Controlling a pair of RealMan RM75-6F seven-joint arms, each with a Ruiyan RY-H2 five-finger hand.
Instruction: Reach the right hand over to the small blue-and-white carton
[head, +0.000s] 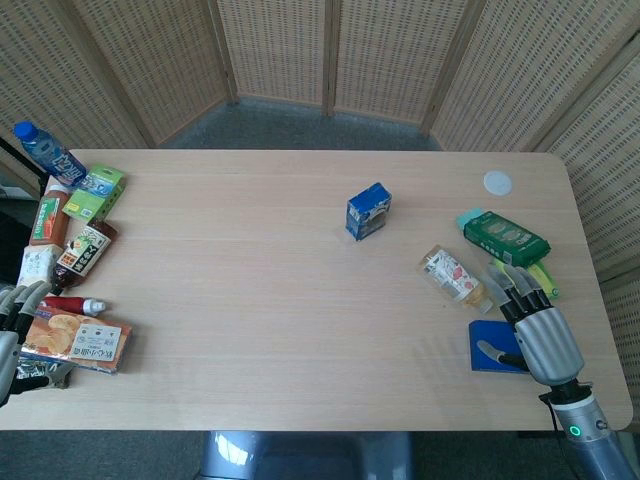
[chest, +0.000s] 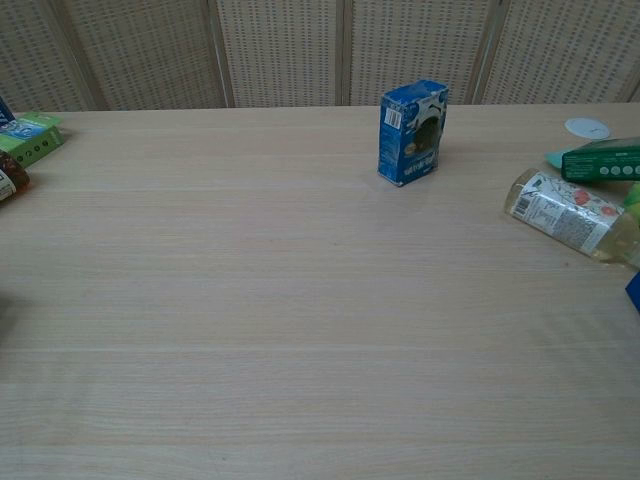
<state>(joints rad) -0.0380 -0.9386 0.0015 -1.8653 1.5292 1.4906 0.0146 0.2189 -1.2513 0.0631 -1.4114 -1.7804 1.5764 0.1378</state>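
The small blue-and-white carton (head: 368, 211) stands upright near the middle of the table, a little right of centre; the chest view shows the carton (chest: 411, 132) at the far side. My right hand (head: 535, 325) lies at the near right corner, fingers spread and holding nothing, resting over a blue flat object (head: 492, 347). It is well short of the carton, to its right and nearer me. My left hand (head: 15, 320) sits at the near left edge, fingers apart, empty. Neither hand shows in the chest view.
A clear bottle with a floral label (head: 455, 276) and a green packet (head: 505, 238) lie between my right hand and the carton. A white lid (head: 497, 183) sits far right. Several snacks and bottles (head: 75, 240) crowd the left edge.
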